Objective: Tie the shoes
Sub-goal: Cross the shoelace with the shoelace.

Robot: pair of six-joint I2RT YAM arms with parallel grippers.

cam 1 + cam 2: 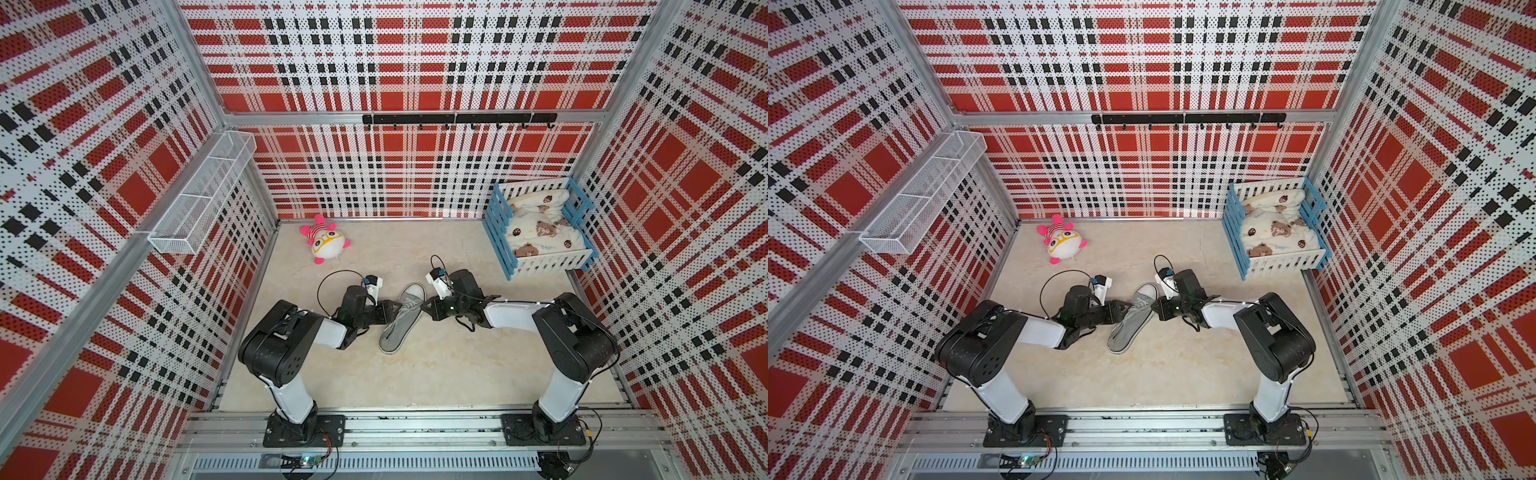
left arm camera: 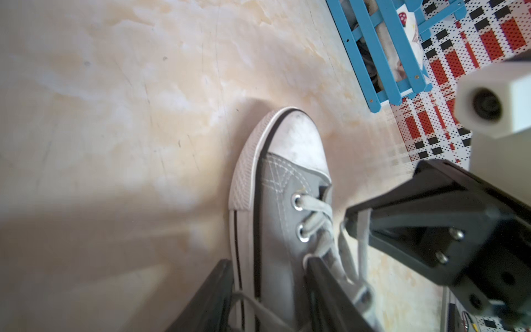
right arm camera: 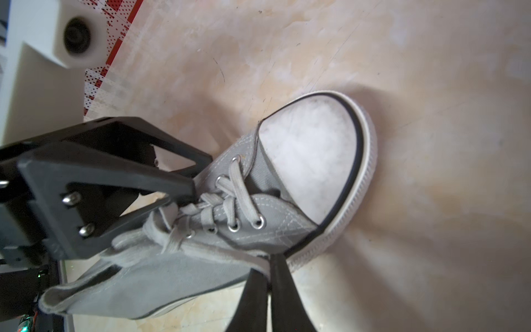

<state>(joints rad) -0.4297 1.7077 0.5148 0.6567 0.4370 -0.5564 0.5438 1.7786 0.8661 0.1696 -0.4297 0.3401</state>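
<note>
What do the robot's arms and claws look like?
The left arm and right arm have chunky black joints and smooth white links. The left claw and right claw are black, with angular, triangle-framed fingers and silver screws. Each wrist carries a white camera block and a looping black cable.

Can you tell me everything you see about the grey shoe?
The shoe is one grey canvas sneaker with a scuffed white toe cap, a ribbed white sole edge with a black stripe and metal eyelets. Its pale laces are loose, with no bow. It sits sole-down on the beige table, toe toward the back wall. The left gripper straddles one side; the right gripper is shut on one of the laces.
</note>
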